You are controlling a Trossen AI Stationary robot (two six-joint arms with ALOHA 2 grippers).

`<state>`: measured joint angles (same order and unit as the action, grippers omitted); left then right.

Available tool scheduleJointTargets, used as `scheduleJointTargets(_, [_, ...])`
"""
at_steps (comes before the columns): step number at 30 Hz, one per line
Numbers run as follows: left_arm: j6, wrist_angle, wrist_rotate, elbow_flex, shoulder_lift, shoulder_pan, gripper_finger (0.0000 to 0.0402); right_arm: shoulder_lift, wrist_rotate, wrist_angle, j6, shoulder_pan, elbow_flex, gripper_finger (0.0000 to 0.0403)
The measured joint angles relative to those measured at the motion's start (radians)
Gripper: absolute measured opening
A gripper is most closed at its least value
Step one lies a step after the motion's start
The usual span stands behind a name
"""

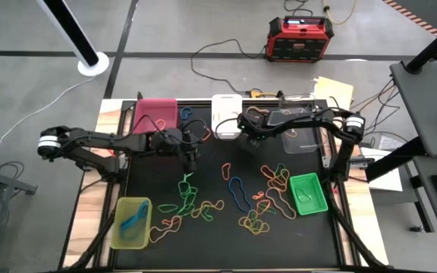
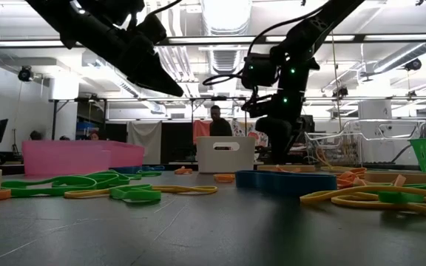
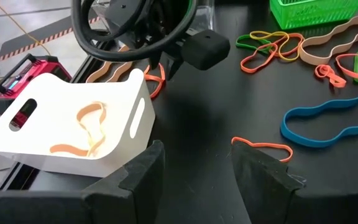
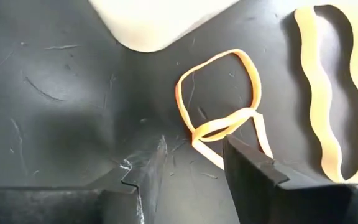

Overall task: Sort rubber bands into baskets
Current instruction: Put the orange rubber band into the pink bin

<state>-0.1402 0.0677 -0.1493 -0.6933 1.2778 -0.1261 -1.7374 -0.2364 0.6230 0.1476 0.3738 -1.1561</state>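
Near edge of the black mat (image 1: 226, 243): the yellow-green basket (image 1: 131, 222) sits at the left corner and holds a blue band (image 1: 133, 221). Loose bands (image 1: 192, 201) in green, orange, yellow and blue lie scattered across the mat's middle. A long blue band (image 1: 237, 192) lies among them. The bright green basket (image 1: 308, 193) sits at the right side, with a tan band (image 1: 277, 176) just left of it.

Left gripper (image 1: 191, 160): it hangs above the mat, left of centre, over the green and orange bands. Its fingers (image 3: 145, 165) stand apart and hold nothing. In the left wrist view an orange band (image 3: 263, 148) lies on the mat just ahead of them, and a blue band (image 3: 331, 124) lies beyond it.

Right gripper (image 1: 253, 141): it is low over the mat, just right of the white basket (image 1: 226, 117). Its fingers (image 4: 250, 165) stand apart with nothing gripped. In the right wrist view a twisted orange band (image 4: 219, 99) lies on the mat between and ahead of the fingertips. Whether a fingertip touches it cannot be told. A tan band (image 4: 328, 93) lies beside it.

Far edge: the pink basket (image 1: 156, 114) is at the left. The white basket is in the middle and holds a pale orange band (image 3: 89, 127). The clear basket (image 1: 302, 140) is to the right, partly under the right arm. A red-and-black power box (image 1: 300, 38) stands on the floor beyond the table.
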Motion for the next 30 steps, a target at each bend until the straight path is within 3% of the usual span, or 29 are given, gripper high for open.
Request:
scheduleJointTargets(18, [0.0,-0.001,-0.001,0.0,0.0,0.0,0.0171,0.0,-0.001,-0.172,0.038,0.009,0.112,0.0132])
scheduleJointTargets(21, [0.0,0.001,-0.001,0.0,0.0,0.0,0.0171,0.0,0.0,-0.195,0.047,0.017,0.126,0.0108])
scheduleJointTargets(27, [0.0,0.004,-0.001,0.0,0.0,0.0,0.0171,0.001,0.0,-0.196,0.054,0.028,0.145,0.002])
scheduleJointTargets(30, [0.001,0.004,-0.001,0.0,0.0,0.0,0.0171,0.017,0.003,-0.186,0.042,0.025,0.147,0.0012])
